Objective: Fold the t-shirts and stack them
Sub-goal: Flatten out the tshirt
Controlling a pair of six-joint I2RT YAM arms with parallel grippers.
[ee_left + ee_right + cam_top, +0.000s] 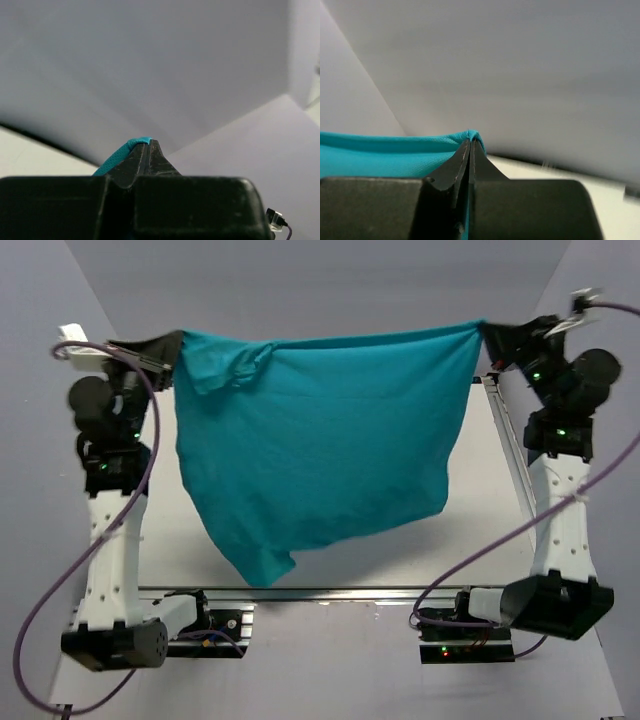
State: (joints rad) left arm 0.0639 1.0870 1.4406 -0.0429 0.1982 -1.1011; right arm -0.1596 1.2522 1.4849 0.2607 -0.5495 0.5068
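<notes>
A plain teal t-shirt (320,440) hangs in the air, stretched between both grippers high above the white table (480,530). Its lower edge droops to a point near the front rail. My left gripper (172,348) is shut on the shirt's upper left corner; a teal strip (120,154) shows at its tips (149,143). My right gripper (487,332) is shut on the upper right corner; teal cloth (385,155) runs leftward from its tips (471,139). A bunched sleeve or collar fold sits near the top left of the shirt.
A metal rail (340,592) runs along the table's front edge between the two arm bases. Another rail (508,440) runs along the table's right side. Purple cables (60,570) loop beside each arm. Grey walls enclose the sides and back.
</notes>
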